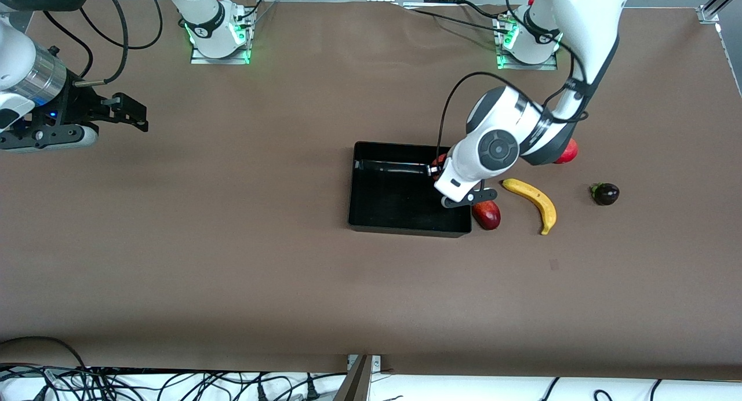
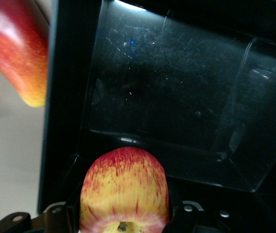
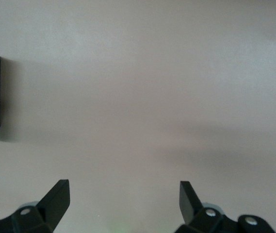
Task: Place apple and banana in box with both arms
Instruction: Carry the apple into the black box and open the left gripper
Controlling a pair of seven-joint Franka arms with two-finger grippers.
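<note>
My left gripper (image 1: 437,169) is shut on the apple (image 2: 123,187), red with yellow streaks, and holds it over the black box (image 1: 371,215) at the box's end toward the left arm. In the left wrist view the box's glossy floor (image 2: 186,97) lies under the apple. In the front view only a bit of the apple (image 1: 439,160) shows beside the wrist. The banana (image 1: 534,203) lies on the table beside the box, toward the left arm's end. My right gripper (image 1: 136,116) is open and empty over bare table toward the right arm's end, and its fingers stand wide apart in the right wrist view (image 3: 124,194).
A red-yellow mango (image 1: 487,214) lies against the box's outer wall, between box and banana; it also shows in the left wrist view (image 2: 19,48). A red pomegranate (image 1: 568,152) is partly hidden by the left arm. A small dark fruit (image 1: 605,193) lies past the banana.
</note>
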